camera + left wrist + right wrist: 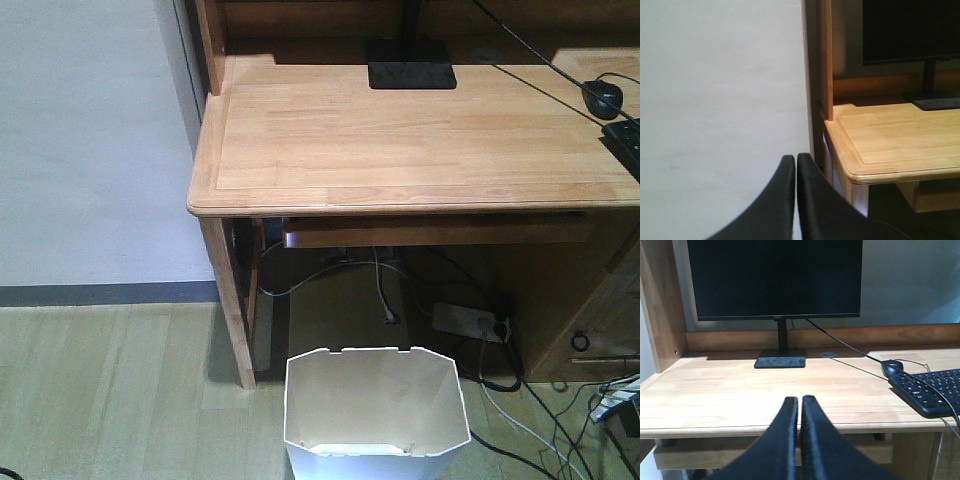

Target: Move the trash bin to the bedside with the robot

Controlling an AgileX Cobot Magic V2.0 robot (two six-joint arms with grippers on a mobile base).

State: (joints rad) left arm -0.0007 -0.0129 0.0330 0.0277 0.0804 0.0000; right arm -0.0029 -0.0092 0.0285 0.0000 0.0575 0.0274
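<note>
Standing on the pale plank floor (100,390) just in front of the desk's left leg (232,300), the trash bin (370,395) sits at the bottom of the front view, its base cut off by the frame edge. It is white outside and cream inside, a rectangle with cut corners, and small notches break its thin rim. Nothing shows inside it.

Judging by the thin walls and smooth plastic, it is probably very light and somewhat springy. A hard squeeze would likely bow a long side inward, and the glossy surface may slip. The best hold looks like a pinch over the rim, one finger inside and one outside. A spot close to a cut corner seems best, since the folds should make the wall stiffer there.

The left pincer (795,159) has its curved black fingers pressed together on nothing, beside the grey wall (715,90) and the rounded corner of the wooden worktop (890,135). The right pincer (800,400) is likewise closed and empty, facing the monitor (775,277), keyboard (935,390) and mouse (891,368). Neither wrist view shows the bin.

Loose cables (520,410) and a power strip (468,320) lie near the bin's right side and could snag it. The bedside is in none of the views.
</note>
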